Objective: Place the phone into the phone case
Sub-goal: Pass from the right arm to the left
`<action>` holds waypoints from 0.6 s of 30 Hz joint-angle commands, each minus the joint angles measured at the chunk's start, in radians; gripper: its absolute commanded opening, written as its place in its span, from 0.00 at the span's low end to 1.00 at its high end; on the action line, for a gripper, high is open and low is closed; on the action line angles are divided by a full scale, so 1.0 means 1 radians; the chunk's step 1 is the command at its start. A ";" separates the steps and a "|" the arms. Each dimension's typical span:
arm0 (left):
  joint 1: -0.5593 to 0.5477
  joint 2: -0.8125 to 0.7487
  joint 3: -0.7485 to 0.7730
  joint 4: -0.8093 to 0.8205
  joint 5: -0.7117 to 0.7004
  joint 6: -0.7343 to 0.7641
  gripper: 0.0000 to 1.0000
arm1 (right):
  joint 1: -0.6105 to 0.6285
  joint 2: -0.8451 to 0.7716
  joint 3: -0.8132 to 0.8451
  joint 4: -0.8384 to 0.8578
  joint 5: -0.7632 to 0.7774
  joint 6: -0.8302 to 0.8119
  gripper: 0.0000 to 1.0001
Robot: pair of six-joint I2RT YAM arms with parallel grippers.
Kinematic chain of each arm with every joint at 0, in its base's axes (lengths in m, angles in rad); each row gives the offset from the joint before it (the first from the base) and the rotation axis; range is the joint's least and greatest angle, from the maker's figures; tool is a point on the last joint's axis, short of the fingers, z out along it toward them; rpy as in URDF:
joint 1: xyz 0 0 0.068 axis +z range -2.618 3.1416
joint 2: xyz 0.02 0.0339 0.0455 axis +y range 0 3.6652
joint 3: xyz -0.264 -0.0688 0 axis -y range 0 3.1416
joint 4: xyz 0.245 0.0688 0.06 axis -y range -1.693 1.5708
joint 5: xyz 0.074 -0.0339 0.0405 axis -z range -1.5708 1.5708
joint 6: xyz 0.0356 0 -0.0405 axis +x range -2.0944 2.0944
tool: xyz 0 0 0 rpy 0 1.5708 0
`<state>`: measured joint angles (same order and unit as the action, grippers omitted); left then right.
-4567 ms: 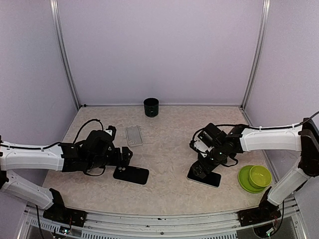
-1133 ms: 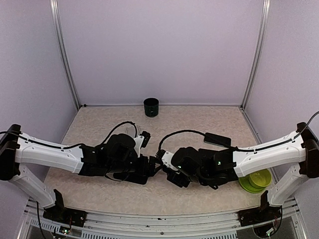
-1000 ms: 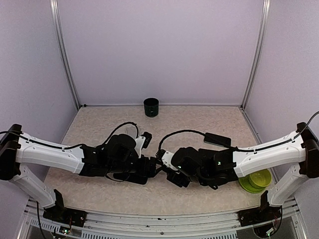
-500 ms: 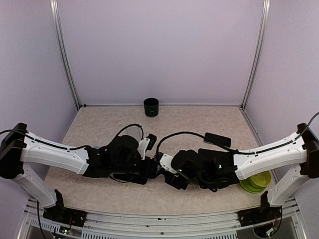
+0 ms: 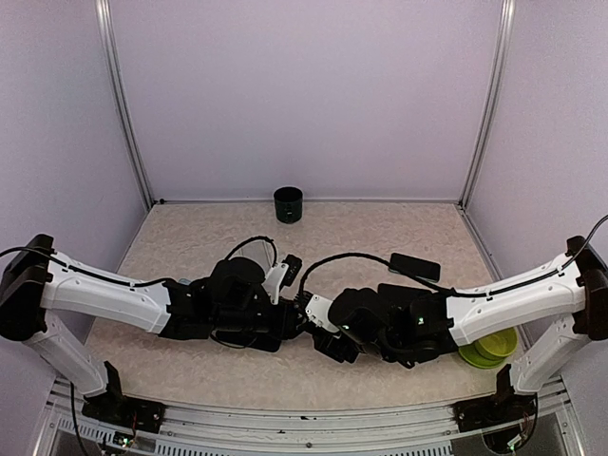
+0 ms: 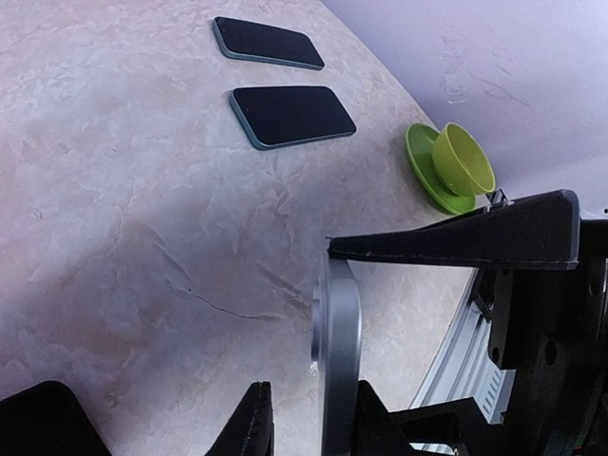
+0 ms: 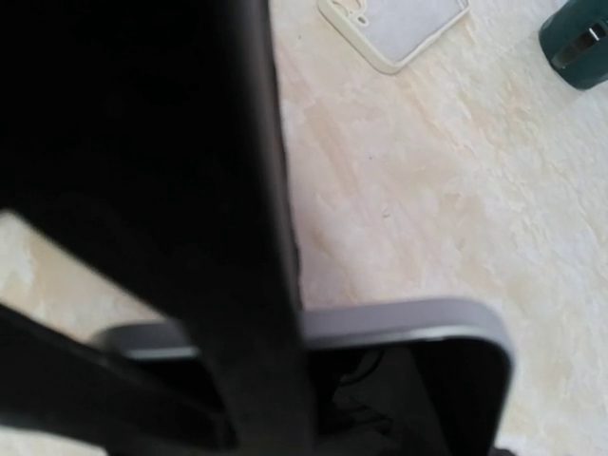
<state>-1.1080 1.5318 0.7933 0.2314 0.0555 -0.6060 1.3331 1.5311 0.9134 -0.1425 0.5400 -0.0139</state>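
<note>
The grey phone (image 6: 340, 361) stands edge-on between my left gripper's (image 6: 309, 418) fingers. It touches the right finger, and a gap as wide as the phone shows at the left finger. My right gripper (image 5: 323, 332) is shut on the phone, with one black finger (image 6: 456, 242) lying over its top end. In the right wrist view a black finger (image 7: 237, 237) crosses the phone's grey rim (image 7: 399, 318). Both grippers meet at the table's near centre, the left gripper (image 5: 293, 321) facing the right. The pale phone case (image 7: 399, 28) lies flat further back. The left arm partly hides it from above.
Two dark phones (image 6: 269, 43) (image 6: 293, 116) lie flat on the right side, one partly hidden from above (image 5: 413, 266). A green cup on a saucer (image 5: 486, 347) sits at the near right. A dark green cup (image 5: 288, 204) stands at the back wall.
The left gripper's jaws have narrowed round the phone. Both arms have edged slightly nearer the front. Earlier still, the arms were apart and the right gripper was at a phone lying on the table.
</note>
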 commanded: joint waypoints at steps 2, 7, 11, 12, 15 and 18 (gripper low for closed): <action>-0.006 0.013 0.008 0.029 0.008 -0.004 0.22 | 0.020 -0.031 -0.001 0.075 0.020 -0.006 0.68; -0.004 0.017 0.006 0.030 0.012 -0.013 0.10 | 0.022 -0.034 -0.003 0.083 0.024 -0.002 0.68; -0.003 0.023 0.010 0.025 0.015 -0.016 0.01 | 0.022 -0.051 -0.012 0.095 0.029 -0.003 0.69; -0.003 0.024 0.009 0.025 0.017 -0.017 0.00 | 0.023 -0.056 -0.015 0.098 0.031 -0.003 0.69; -0.004 0.023 0.009 0.025 0.016 -0.019 0.00 | 0.023 -0.065 -0.022 0.101 0.033 -0.003 0.71; -0.002 0.012 0.005 0.025 -0.002 -0.021 0.00 | 0.023 -0.074 -0.031 0.100 0.043 0.002 0.75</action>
<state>-1.1088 1.5330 0.7933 0.2611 0.0921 -0.6235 1.3380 1.5070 0.8883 -0.1143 0.5438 -0.0101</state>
